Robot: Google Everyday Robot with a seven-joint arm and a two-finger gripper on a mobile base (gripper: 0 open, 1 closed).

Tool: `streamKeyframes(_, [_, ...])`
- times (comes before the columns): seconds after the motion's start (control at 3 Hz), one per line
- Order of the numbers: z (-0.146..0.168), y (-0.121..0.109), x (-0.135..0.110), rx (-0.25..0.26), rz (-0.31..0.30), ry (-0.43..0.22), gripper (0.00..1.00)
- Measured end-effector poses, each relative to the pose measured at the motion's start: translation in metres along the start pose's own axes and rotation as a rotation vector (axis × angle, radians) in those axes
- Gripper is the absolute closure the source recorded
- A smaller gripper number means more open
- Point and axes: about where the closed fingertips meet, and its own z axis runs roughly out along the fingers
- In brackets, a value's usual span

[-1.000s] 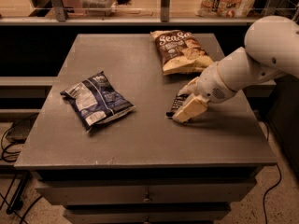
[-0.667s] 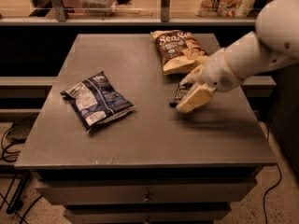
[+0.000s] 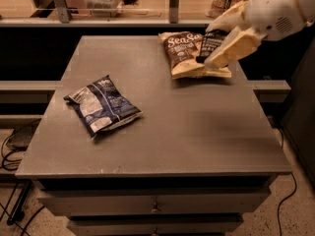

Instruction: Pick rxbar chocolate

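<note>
Desk [image 3: 162,136] of flat grey with drawers [image 3: 155,205] under its front edge, a railed shelf [image 3: 123,21] behind it and cables [image 3: 10,154] on the floor at left. A blue-and-white chip bag [image 3: 102,106] lies near the left edge and a brown Sea Salt bag [image 3: 183,53] at the far right, well apart, with grey top between them. The gripper [image 3: 208,47] hangs over the Sea Salt bag, clamped on the rxbar chocolate [image 3: 212,40], which is off the desk. A second ago both were low near the right middle; the bags have not moved
</note>
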Motion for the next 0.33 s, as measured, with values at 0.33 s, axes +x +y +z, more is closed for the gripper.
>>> streamKeyframes(0.33, [-0.0151,-0.0077,-0.0136,0.028,-0.023,-0.016,1.0])
